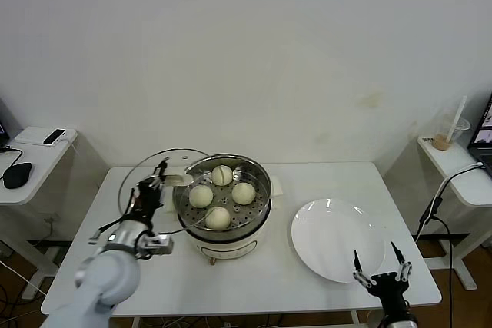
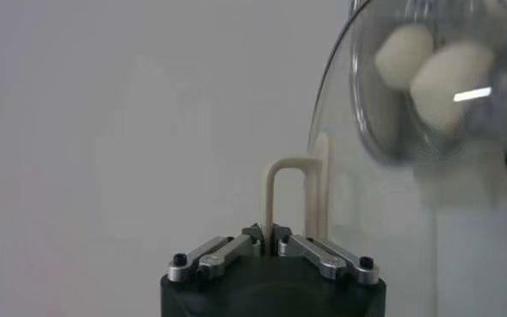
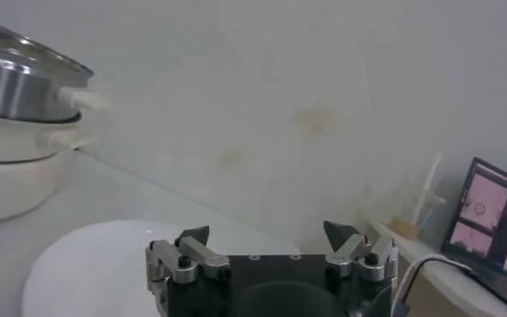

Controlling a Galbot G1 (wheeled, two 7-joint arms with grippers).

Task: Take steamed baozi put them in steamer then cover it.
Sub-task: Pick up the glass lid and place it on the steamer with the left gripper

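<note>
Several cream-white baozi (image 1: 222,175) lie in the shiny steamer (image 1: 263,178), which sits on its cream pot base at the table's middle. My left gripper (image 1: 159,176) is shut on the cream handle (image 2: 275,185) of the glass cover (image 1: 142,174). The cover hangs tilted at the steamer's left side and overlaps its rim. In the left wrist view the baozi (image 2: 451,82) show through the cover's glass (image 2: 391,198), and the left gripper (image 2: 268,234) pinches the thin handle. My right gripper (image 1: 380,263) stands open and empty at the table's front right, by the plate.
A flat white plate (image 1: 338,240) lies right of the steamer and also shows in the right wrist view (image 3: 89,267). Side tables flank the work table: a mouse (image 1: 17,174) and phone (image 1: 54,137) on the left, a drink cup (image 1: 444,137) and cable on the right.
</note>
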